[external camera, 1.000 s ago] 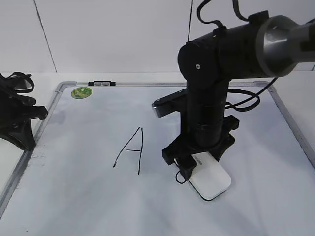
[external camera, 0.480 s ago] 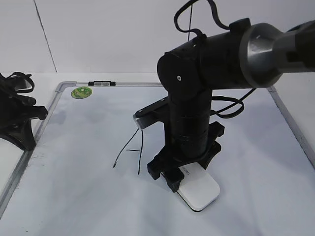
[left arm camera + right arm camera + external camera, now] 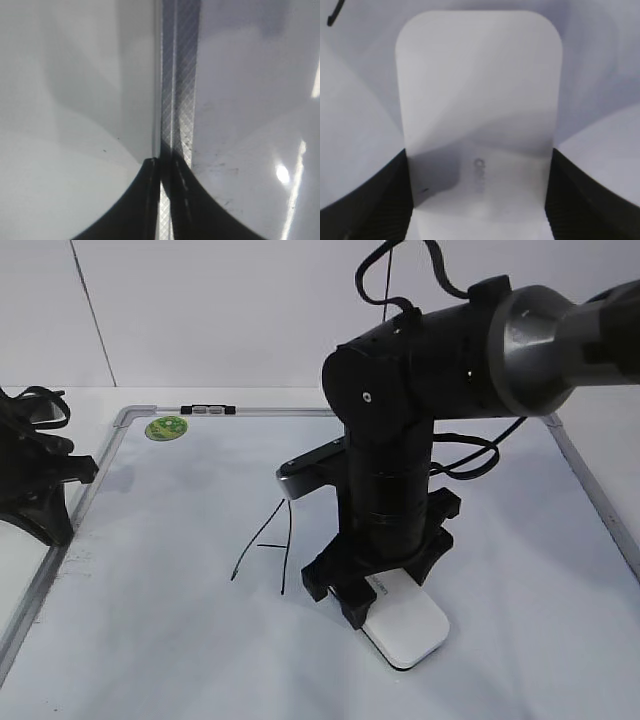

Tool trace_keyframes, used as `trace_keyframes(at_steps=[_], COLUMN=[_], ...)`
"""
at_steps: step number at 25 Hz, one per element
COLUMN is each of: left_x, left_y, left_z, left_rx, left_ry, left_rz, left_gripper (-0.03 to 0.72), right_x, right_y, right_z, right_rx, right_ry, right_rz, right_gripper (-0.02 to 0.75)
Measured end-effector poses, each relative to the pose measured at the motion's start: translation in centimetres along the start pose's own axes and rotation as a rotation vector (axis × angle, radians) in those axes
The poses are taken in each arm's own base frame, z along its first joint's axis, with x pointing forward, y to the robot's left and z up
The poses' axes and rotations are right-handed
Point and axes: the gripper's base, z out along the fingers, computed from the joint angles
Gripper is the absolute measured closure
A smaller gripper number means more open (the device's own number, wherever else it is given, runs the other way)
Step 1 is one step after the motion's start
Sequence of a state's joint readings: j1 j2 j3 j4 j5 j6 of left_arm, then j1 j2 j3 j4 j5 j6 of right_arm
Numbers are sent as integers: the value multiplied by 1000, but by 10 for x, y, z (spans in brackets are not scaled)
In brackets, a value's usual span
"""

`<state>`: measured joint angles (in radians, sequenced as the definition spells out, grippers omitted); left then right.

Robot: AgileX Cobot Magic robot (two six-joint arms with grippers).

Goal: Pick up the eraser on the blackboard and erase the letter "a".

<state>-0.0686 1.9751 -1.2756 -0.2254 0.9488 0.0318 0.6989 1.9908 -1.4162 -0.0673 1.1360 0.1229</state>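
Eraser (image 3: 405, 625) first: I see it lying flat on the board (image 3: 150, 640), white with a thin black edge underneath, and my right tool (image 3: 365, 602) has hold of it. In the right wrist view the eraser (image 3: 479, 100) fills the middle, and the tool's two dark fingers (image 3: 375, 195) press against its long sides at the near end, spread wide to span its width. A faint embossed mark shows on the eraser's top between the fingers. Left of the eraser on the board stands a tall angular letter A (image 3: 265, 545) in thin black marker; the right arm comes close to its top. The small "a" I cannot find in any view; in the right wrist view only a short black stroke (image 3: 335, 14) shows, up and left of the eraser. Far from the eraser, near the board's far left corner, sits a round green magnet (image 3: 166, 427), with a marker (image 3: 207, 410) just beside it on the frame. My left tool (image 3: 45, 502) rests well left of the eraser, over the board's left edge; in the left wrist view its fingers (image 3: 150, 200) are pressed together with nothing between them, above the grey frame strip (image 3: 181, 90).
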Motion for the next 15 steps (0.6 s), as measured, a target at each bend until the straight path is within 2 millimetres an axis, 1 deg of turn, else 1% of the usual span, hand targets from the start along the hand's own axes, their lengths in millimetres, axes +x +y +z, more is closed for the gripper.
trace_keyframes(at_steps=[11, 15], left_x=[0, 0], left_y=[0, 0], left_z=[0, 0], left_rx=[0, 0], left_ry=[0, 0], left_rz=[0, 0], left_gripper=[653, 653], right_x=[0, 1], right_y=[-26, -39], right_z=[2, 2], right_rx=[0, 11], right_ry=[20, 31], right_rz=[83, 117], right_gripper=[174, 174])
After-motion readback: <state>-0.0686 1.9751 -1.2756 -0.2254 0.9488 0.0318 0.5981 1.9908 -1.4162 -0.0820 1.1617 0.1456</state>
